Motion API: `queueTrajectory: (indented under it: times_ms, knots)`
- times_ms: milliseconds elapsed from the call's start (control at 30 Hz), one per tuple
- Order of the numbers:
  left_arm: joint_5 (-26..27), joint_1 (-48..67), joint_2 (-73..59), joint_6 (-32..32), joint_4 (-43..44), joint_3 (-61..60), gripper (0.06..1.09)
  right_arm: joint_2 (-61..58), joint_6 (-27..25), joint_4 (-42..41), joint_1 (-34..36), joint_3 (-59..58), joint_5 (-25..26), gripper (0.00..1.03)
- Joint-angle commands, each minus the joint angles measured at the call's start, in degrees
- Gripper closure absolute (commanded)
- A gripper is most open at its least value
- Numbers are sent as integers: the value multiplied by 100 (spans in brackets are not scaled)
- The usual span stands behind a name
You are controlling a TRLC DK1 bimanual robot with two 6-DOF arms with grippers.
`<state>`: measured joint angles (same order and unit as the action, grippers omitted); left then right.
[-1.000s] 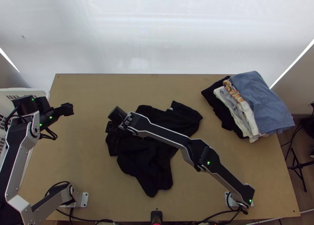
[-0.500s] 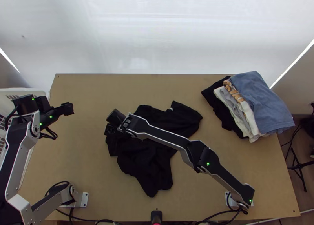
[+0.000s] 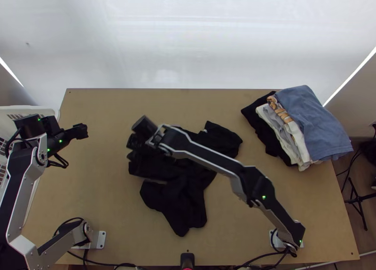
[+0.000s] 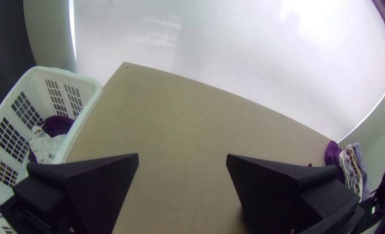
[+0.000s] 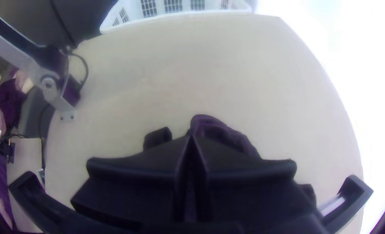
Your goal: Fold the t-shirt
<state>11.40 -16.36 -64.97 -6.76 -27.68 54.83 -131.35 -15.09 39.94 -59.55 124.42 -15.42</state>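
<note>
Early folding stage, judged from the bunched cloth: the garment is being gathered or straightened, with no neat fold made out. Elements are given from left to right, as seen standing in the room.

Far left, a white basket [image 4: 71,73] with laundry inside. Beside it, the left arm [image 3: 18,187], rising from its base along the table's left side and bent at the elbow, its forward part turned inward. The left gripper [image 4: 182,157] is held over bare table [image 3: 103,176], well apart from the garment, fingers spread wide and nothing between them.

Centre, slightly left of middle, the black t-shirt [image 3: 176,206], crumpled, one part pointing towards the near edge, another towards the far right. At its left portion, the right gripper [image 5: 191,135], clenched, tips together, apparently with a pinch of cloth. The right arm [image 3: 207,154] runs outstretched on a long diagonal from its base at the near right, across the middle and above the shirt.

Far right, a stack of folded clothes [image 3: 312,122]. The next move probably calls for drawing the pinched part out flat, the free gripper perhaps taking an opposite edge, before any fold.
</note>
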Motion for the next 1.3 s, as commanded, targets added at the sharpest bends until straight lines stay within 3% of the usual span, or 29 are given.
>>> queueTrajectory:
  times_ms: [0, 300, 767, 1133, 1267]
  knots:
    - [12, 1, 37, 9, 0, 2, 10, 980, 182, -48, 479, 3, 13, 100]
    - [12, 493, 204, -132, -36, -95, 10, 1859, 498, -48, 1692, -85, 83, 100]
    - [3, 2436, 714, -71, -466, -631, 10, 2465, 507, 5, 3687, -577, 522, 100]
    - [20, 3930, 969, -677, -624, -605, 10, 2641, 709, -48, 3933, -1043, 839, 100]
    - [-6, 4554, 986, -457, -607, -921, 10, 2254, 709, -127, 3758, -709, 1067, 100]
